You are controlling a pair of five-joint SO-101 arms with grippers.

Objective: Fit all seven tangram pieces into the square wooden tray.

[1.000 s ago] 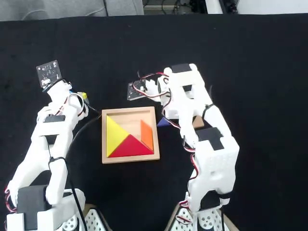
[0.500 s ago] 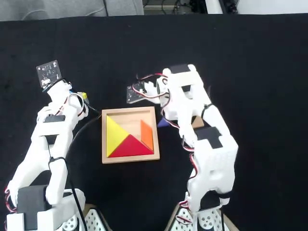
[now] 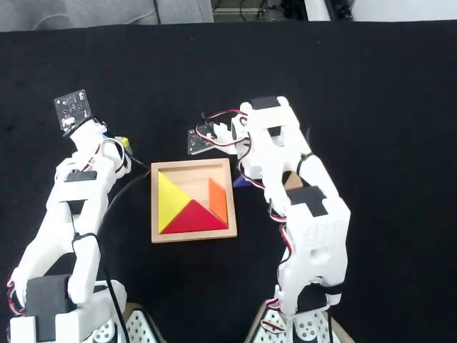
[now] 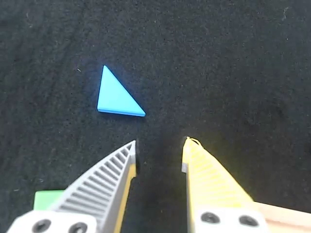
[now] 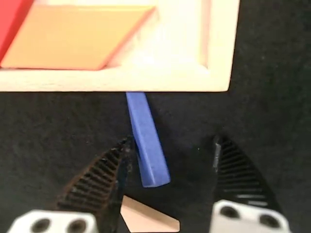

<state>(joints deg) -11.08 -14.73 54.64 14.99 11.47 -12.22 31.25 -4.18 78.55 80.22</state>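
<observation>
1. The square wooden tray [image 3: 193, 166] lay between the two arms on the black cloth [image 3: 371, 93].
2. Three pieces sat in the tray.
   - The yellow triangle [image 3: 170, 200] had its long side on the 9 o'clock wall and its apex pointing to 3 o'clock.
   - The red triangle [image 3: 194, 218] had its long side on the 6 o'clock wall and its apex pointing to 12 o'clock.
   - The orange parallelogram [image 3: 218, 200] had its long axis running 12 to 6 along the 3 o'clock wall.
3. The dark blue piece [image 5: 146, 141] lay outside the tray at about 3 o'clock. One end touched the outer wall and its long axis pointed away from the tray.
4. The right gripper [image 5: 172, 143] had its fingers spread either side of the blue piece's free end. A tan piece [image 5: 146, 221] lay just beside that end.
5. The left gripper [image 4: 160, 145] had its fingers spread over bare cloth, near a light blue triangle [image 4: 116, 94]. A green piece [image 4: 46, 198] showed beside one finger.
6. Marks on the small circuit board [image 3: 71, 107] were too small to read.
</observation>
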